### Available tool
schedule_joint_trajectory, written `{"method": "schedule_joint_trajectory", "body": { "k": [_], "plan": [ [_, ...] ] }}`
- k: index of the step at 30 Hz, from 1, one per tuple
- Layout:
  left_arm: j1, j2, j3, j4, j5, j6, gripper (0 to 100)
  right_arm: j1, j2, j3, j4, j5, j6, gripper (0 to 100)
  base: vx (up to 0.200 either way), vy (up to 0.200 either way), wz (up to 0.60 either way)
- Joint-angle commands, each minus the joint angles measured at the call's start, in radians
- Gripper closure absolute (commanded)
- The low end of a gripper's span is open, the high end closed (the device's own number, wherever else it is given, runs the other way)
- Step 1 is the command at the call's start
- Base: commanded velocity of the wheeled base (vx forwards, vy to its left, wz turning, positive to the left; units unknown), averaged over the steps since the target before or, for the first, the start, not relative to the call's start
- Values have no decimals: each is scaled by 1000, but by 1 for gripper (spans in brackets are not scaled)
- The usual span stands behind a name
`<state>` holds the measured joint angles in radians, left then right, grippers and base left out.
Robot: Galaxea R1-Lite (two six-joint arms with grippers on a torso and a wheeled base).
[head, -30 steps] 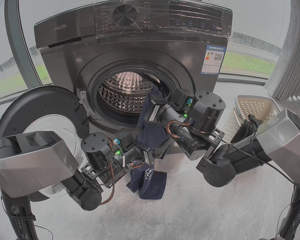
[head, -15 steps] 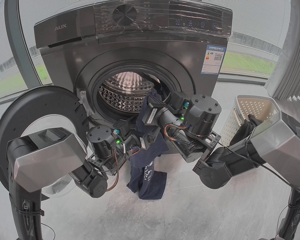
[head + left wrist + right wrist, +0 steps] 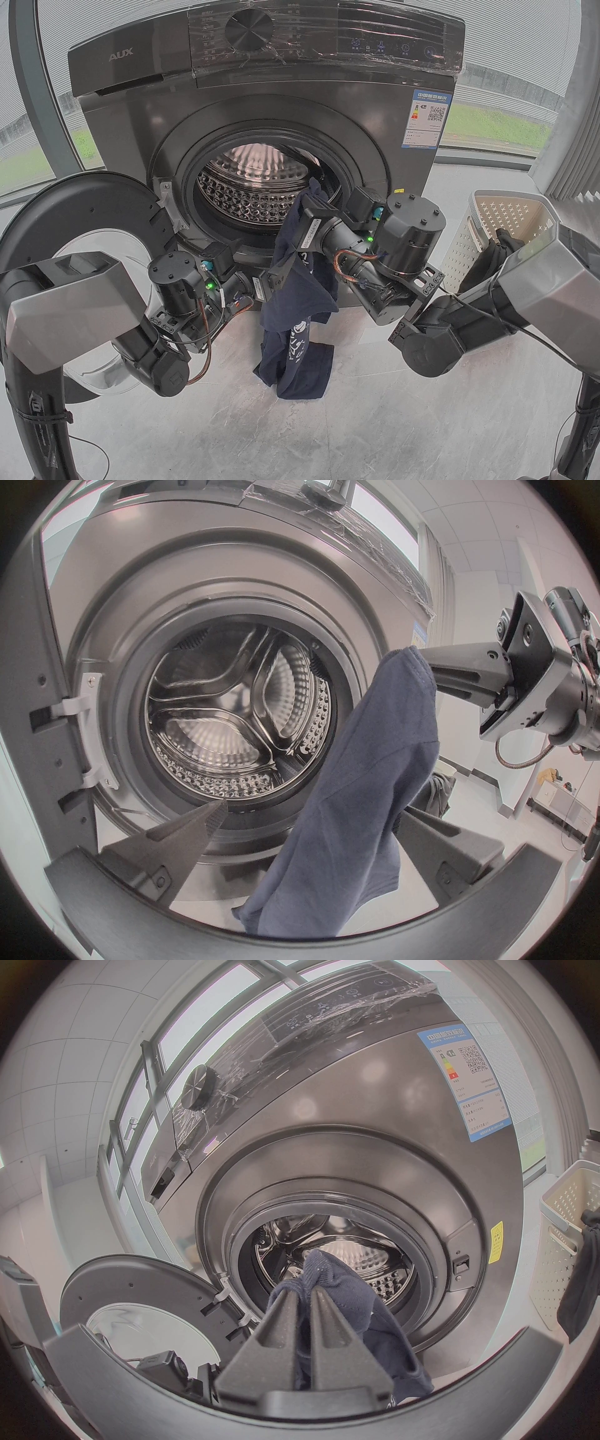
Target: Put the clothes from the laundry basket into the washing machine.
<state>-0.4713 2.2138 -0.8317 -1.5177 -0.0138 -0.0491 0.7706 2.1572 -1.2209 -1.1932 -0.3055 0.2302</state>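
Washer (image 3: 262,119) dark grey, centre frame; drum (image 3: 250,181) bright steel, dimpled. Garment (image 3: 300,294) navy, white print low on it. Basket (image 3: 512,215) beige, perforated, right edge; cloth (image 3: 494,259) on its rim black. Floor (image 3: 406,412) pale grey, marbled. Label (image 3: 427,119) blue and white.

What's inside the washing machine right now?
Only the shiny drum; no clothes show in it. The blue shirt hangs at the opening from the right claw and covers part of the drum, so that bit is hidden.
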Motion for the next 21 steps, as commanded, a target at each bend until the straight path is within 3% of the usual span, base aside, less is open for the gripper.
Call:
{"method": "schedule_joint_trajectory", "body": {
  "k": [1, 8, 21],
  "plan": [
    [5, -43, 32, 1, -2, 3, 0, -2, 3, 0, 0, 0, 0, 100, 0, 0, 0],
    [-21, -60, 32, 13, -8, 18, 0, -2, 10, -8, 9, 0, -2, 100, 0, 0, 0],
    [-90, -36, -24, 34, -9, 18, 0, -2, 44, -19, 1, 0, -2, 100, 0, 0, 0]
  ]
}}
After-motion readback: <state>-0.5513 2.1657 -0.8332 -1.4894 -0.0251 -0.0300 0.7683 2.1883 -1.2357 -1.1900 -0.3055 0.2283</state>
